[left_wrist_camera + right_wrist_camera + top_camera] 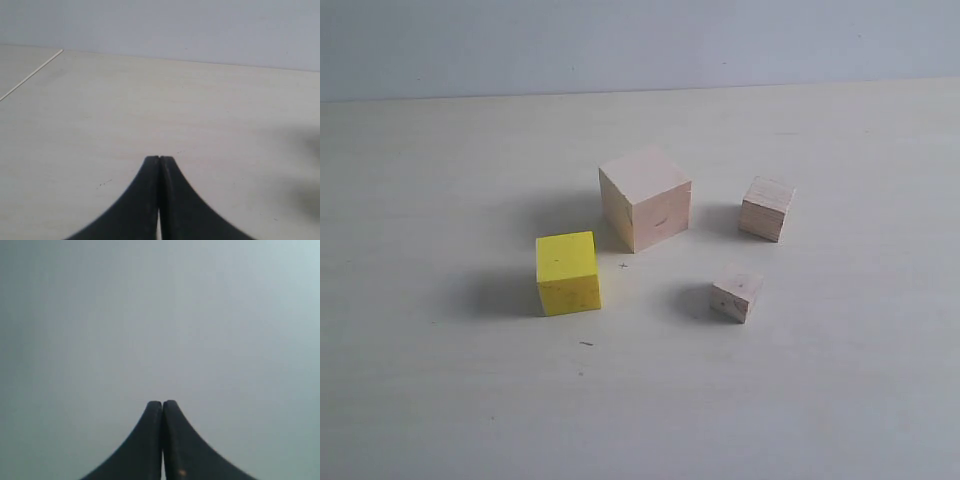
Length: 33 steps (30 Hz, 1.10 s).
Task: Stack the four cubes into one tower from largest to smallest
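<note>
Four cubes stand apart on the table in the exterior view. The largest pale wood cube [645, 197] sits near the middle, with the yellow cube [567, 272] in front of it to the left. A small wood cube [766, 208] stands to the right, and the smallest wood cube [737, 293] lies nearer the front. No tower stands. Neither arm shows in the exterior view. My left gripper [159, 159] is shut and empty over bare tabletop. My right gripper [162, 403] is shut and empty against a plain grey wall. No cube appears in either wrist view.
The pale table [440, 400] runs back to a grey wall [620, 40]. The left wrist view shows a table edge [30, 75] off to one side. A few small dark marks [586, 344] dot the tabletop near the yellow cube.
</note>
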### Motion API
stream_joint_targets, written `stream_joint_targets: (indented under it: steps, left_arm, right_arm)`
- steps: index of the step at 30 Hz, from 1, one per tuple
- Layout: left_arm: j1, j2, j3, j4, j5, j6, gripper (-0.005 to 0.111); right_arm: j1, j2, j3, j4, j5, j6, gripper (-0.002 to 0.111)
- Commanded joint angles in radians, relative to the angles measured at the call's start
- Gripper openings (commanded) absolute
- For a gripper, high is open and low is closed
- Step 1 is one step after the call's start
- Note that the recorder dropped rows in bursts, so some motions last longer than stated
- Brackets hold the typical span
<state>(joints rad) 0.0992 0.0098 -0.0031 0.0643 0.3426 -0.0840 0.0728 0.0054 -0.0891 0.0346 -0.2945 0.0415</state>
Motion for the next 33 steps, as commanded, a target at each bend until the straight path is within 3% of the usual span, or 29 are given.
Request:
stream_joint_targets:
  steps: [1, 7, 8, 11, 12, 14, 18, 27, 33]
  left_arm:
    - [-0.007, -0.004, 0.003, 0.003, -0.009, 0.001, 0.000]
    - [-0.007, -0.004, 0.003, 0.003, -0.009, 0.001, 0.000]
    - [-0.007, -0.004, 0.003, 0.003, -0.009, 0.001, 0.000]
    - [-0.007, -0.004, 0.003, 0.003, -0.009, 0.001, 0.000]
    - [-0.007, -0.004, 0.003, 0.003, -0.009, 0.001, 0.000]
    - [-0.007, -0.004, 0.003, 0.003, -0.009, 0.001, 0.000]
    - [-0.007, -0.004, 0.003, 0.003, -0.009, 0.001, 0.000]
    - [-0.007, -0.004, 0.003, 0.003, -0.009, 0.001, 0.000]
    - [-0.007, -0.004, 0.003, 0.003, -0.009, 0.001, 0.000]
  right_arm:
    - [-0.002, 0.109, -0.185, -0.005, 0.224, 0.038, 0.000]
    - [-0.002, 0.497, -0.459, -0.002, 0.588, 0.015, 0.000]
    - [-0.002, 0.589, -0.505, 0.033, 0.701, -0.082, 0.000]
    - [-0.002, 0.731, -0.565, 0.365, 0.818, -0.350, 0.000]
    - [-0.002, 0.789, -0.579, 0.542, 0.850, -0.553, 0.000]
    - [-0.002, 0.865, -0.581, 0.769, 0.868, -0.785, 0.000]
    - [-0.002, 0.931, -0.581, 1.034, 0.834, -0.827, 0.000]
    - [-0.002, 0.949, -0.581, 1.071, 0.725, -0.825, 0.000]
    - [-0.002, 1.105, -0.596, 1.125, 0.793, -0.870, 0.000]
